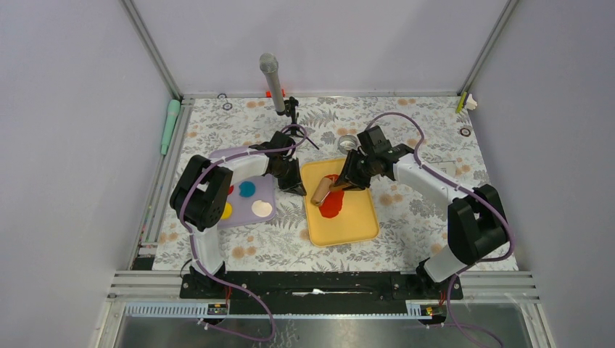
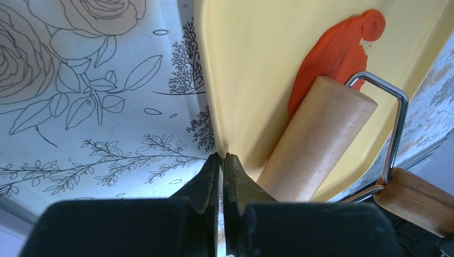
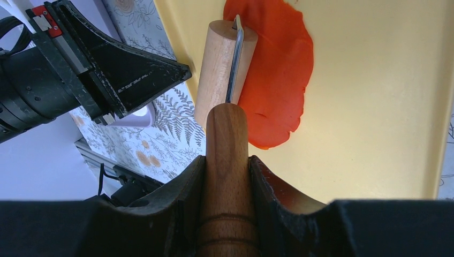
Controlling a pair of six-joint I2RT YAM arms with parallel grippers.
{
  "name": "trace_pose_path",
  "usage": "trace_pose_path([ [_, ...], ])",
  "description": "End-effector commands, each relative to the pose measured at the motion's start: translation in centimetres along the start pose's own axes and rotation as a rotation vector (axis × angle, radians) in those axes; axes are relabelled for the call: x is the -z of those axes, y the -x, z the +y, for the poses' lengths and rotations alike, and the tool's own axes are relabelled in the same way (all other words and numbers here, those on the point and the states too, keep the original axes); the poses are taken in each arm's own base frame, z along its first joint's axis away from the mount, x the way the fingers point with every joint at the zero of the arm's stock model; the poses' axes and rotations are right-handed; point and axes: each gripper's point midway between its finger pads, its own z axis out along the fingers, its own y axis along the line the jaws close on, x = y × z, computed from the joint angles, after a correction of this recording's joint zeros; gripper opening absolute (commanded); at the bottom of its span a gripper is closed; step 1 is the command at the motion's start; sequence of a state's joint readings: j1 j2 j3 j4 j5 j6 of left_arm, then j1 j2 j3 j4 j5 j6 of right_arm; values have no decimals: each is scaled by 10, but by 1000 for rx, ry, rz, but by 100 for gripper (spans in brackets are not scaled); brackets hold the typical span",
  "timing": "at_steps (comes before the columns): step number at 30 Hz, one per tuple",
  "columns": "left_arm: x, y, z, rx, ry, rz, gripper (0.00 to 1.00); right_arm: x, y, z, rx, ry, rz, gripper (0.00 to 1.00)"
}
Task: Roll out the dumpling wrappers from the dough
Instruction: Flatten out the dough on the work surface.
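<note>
Dumpling wrapper dough [image 3: 278,80]: 1 flat patch of matte red clay on the floor of the yellow plastic tray [image 3: 375,107], in its left half. The outline is long and lopsided, not a round disc yet.

Step in hand: rolling.
- right gripper [image 3: 227,167] is clamped on the wooden handle of the small wooden roller with metal yoke [image 3: 217,69].
- The barrel lies across the patch's left edge, part on clay, part on bare tray.
- left gripper [image 2: 222,160] has its jaws pinched on the tray's left rim. It looks like it's bracing the tray.

Next move, my read: drive the barrel across the patch toward the tray's right side with even downward load, then change rolling direction to round out the outline. Risks are the tray sliding and clay sticking to the barrel.

Hard to make out:
- Clay thickness, since there's no side-on view.
- The far end of the patch, covered by the right gripper in the top view.
- Whether the barrel is pressing or only resting.
- lilac board [image 1: 267,190] left of the tray carries blue, yellow and cream discs. The left arm covers part of it, and 1 red sliver at its edge is unclear.
</note>
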State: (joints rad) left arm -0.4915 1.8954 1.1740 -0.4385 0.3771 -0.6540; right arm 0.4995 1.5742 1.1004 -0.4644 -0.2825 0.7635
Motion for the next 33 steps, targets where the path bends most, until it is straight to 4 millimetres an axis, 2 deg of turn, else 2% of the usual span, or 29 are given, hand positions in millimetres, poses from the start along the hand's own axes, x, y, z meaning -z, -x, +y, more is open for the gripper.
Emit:
trace_pose_path([
  [1, 8, -9, -5, -39, -19, 27, 0, -28, -10, -36, -2, -148, 24, 0],
  [5, 8, -10, -5, -40, -20, 28, 0, -24, -11, -41, 12, -165, 16, 0],
  [7, 8, -9, -5, -41, -18, 25, 0, -20, -11, -49, 26, -201, 4, 0],
  [12, 9, -9, -5, -43, -15, 23, 0, -4, -15, -77, 31, -261, -17, 0],
  [17, 9, -9, -3, -39, -9, 20, 0, 8, -20, -115, -22, -307, -8, 0],
  [20, 10, -8, -4, -40, -10, 17, 0, 17, -22, -128, -27, -324, -16, 0],
  [24, 9, -7, -4, -43, -11, 18, 0, 28, -24, -135, -15, -337, -13, 0],
  [33, 9, -8, -4, -41, -7, 18, 0, 48, -22, -129, 34, -334, -24, 0],
])
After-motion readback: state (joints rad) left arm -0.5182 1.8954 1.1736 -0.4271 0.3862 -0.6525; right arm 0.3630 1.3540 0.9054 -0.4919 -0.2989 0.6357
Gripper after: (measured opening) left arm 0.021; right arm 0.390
